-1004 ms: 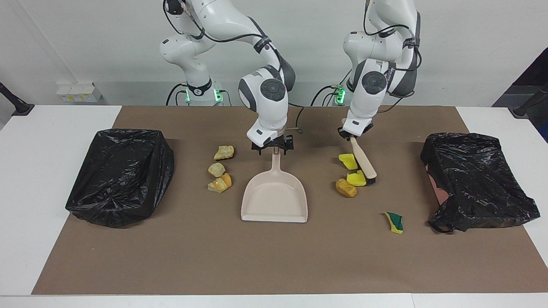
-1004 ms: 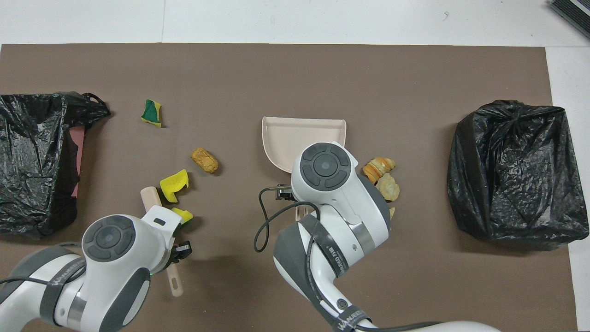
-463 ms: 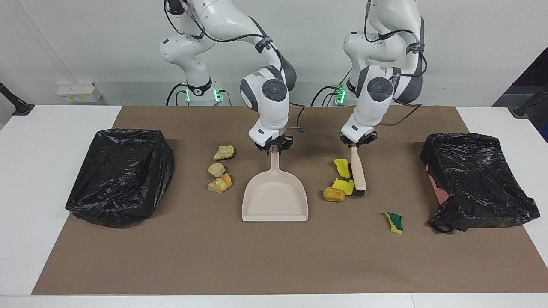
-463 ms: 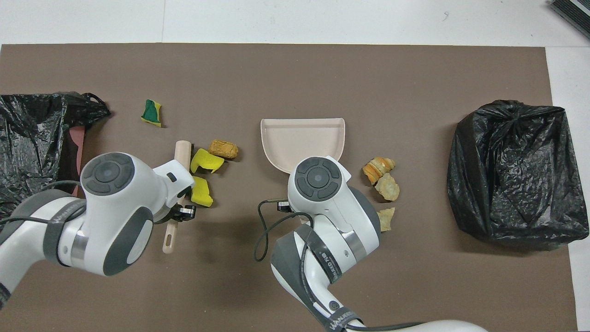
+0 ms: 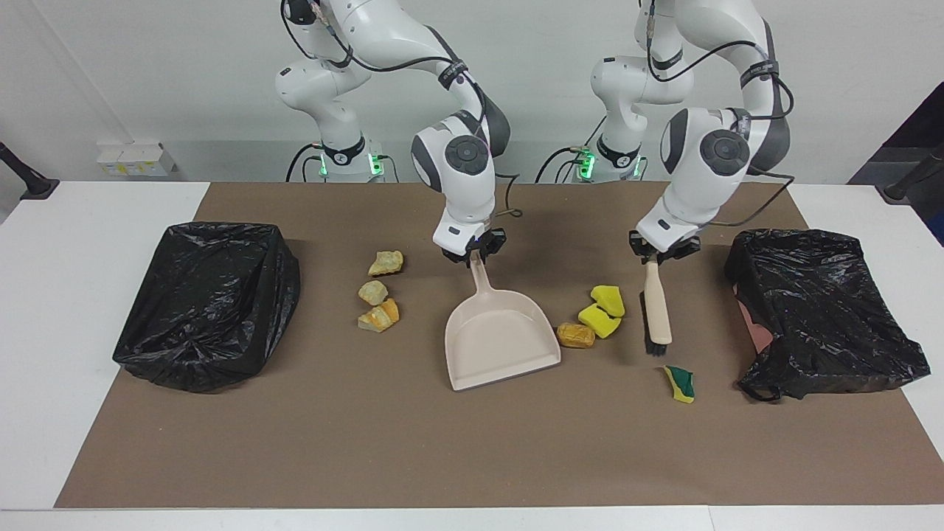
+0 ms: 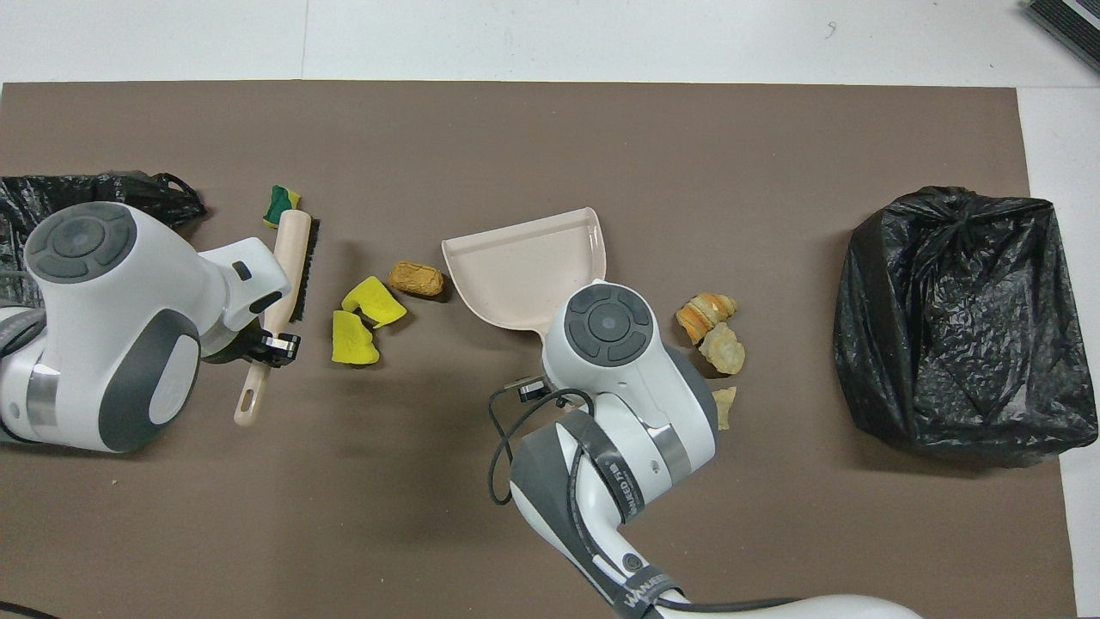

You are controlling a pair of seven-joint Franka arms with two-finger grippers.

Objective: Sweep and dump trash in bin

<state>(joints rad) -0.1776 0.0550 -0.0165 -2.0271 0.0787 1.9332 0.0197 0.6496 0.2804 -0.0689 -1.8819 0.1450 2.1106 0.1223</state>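
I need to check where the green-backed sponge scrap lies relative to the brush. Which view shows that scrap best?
The facing view: the green-backed sponge scrap lies in full sight on the mat, apart from the brush held by the left tool. In the overhead view the brush head overlaps the scrap, so only part shows and contact can't be judged.

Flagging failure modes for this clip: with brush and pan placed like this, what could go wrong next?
The brush, held by the left gripper, sits between the green-backed scrap and the yellow bits; sweeping toward the dustpan may leave that scrap out. The pan, held by the right gripper, is angled, so the orange lump at its side could slip past.
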